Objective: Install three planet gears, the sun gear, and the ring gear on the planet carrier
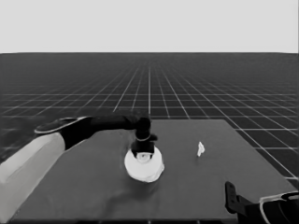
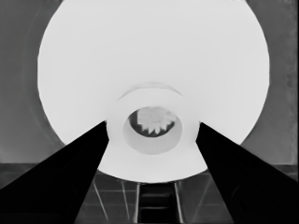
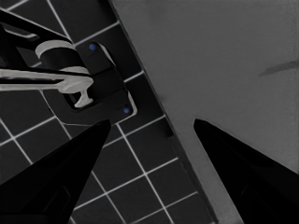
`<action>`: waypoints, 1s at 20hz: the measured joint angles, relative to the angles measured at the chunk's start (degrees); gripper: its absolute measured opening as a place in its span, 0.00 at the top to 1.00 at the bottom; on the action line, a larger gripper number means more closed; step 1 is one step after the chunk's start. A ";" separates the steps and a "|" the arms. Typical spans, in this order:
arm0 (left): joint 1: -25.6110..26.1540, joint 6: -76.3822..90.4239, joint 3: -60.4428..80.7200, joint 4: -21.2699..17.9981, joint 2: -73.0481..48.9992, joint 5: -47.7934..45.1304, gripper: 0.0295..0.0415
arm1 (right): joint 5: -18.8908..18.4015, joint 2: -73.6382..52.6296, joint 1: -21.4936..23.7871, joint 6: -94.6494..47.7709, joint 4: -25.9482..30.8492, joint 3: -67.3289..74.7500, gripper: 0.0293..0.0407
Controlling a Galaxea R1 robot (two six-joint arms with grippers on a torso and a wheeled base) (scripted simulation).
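We see the left gripper (image 1: pixel 143 150) raised above the table, its 2 fingers (image 2: pixel 70 172) set against the raised hub of the larger round part (image 1: pixel 145 168), gripping it. A toothed gear (image 2: pixel 153 120) shows through its centre hole. A thin white piece (image 1: pixel 200 149) stands well apart. The right gripper (image 3: pixel 152 140) waits, fingers spread, off the near right corner.

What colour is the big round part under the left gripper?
White, plain and unpatterned. The larger round part shows best in the left wrist view, between the left gripper's fingers.
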 joint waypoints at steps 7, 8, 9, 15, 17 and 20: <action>2.34 2.25 -7.97 2.41 5.80 -0.70 0.56 | 0.00 0.00 0.00 0.00 0.00 0.00 0.19; 3.90 2.73 -8.79 3.72 6.02 -1.08 0.56 | 0.00 0.00 0.00 0.00 0.00 0.00 0.19; 4.75 3.06 -9.34 4.48 6.17 -1.33 0.56 | 0.00 0.00 0.00 0.00 0.00 0.00 0.19; 5.73 3.52 -10.12 5.49 6.40 -1.69 0.56 | 0.00 0.00 0.00 0.00 0.00 0.00 0.19; 5.79 3.72 -10.14 5.51 6.40 -1.70 0.56 | 0.00 0.00 0.00 0.00 0.00 0.00 0.19; 5.86 4.88 -10.11 5.48 6.43 -1.76 0.56 | 0.00 0.00 0.00 0.00 0.00 0.00 0.19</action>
